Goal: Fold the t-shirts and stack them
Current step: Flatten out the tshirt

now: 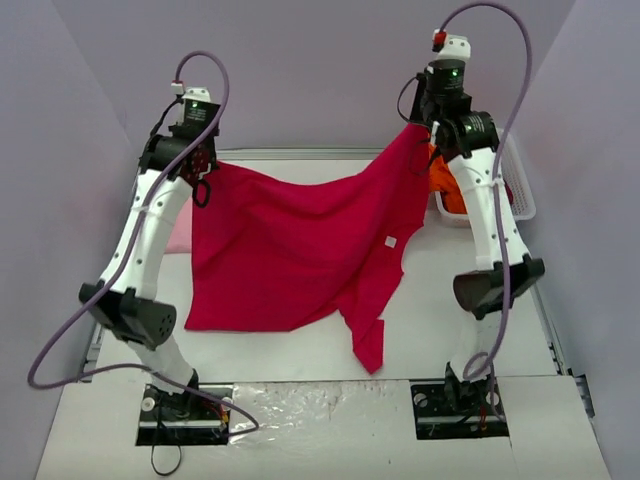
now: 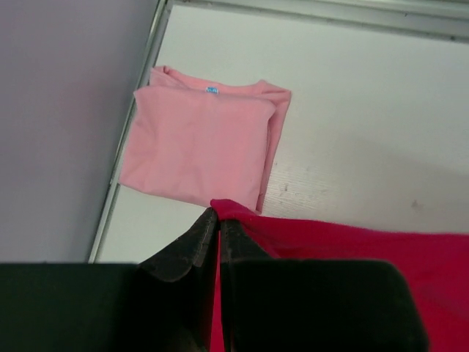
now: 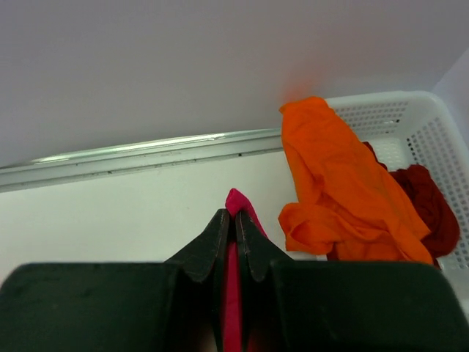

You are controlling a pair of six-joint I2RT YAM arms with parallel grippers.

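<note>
Spreading large crimson-magenta cloth t-shirt [image 1: 290,250] aloft, left gripper [image 2: 218,217] and right gripper [image 3: 233,217] both clamped on its edge; next, by judgement: lower flat for folding.

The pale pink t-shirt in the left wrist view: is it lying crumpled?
No, the pale pink t-shirt lies neatly folded and flat on the white table, near its edge.

White-shelled left arm [image 1: 145,225] and right arm [image 1: 490,210], black joints, lilac cables [image 1: 55,335]. Matte black wedge fingers [image 2: 183,253] on left gripper [image 2: 218,214], right gripper [image 3: 234,215].
</note>
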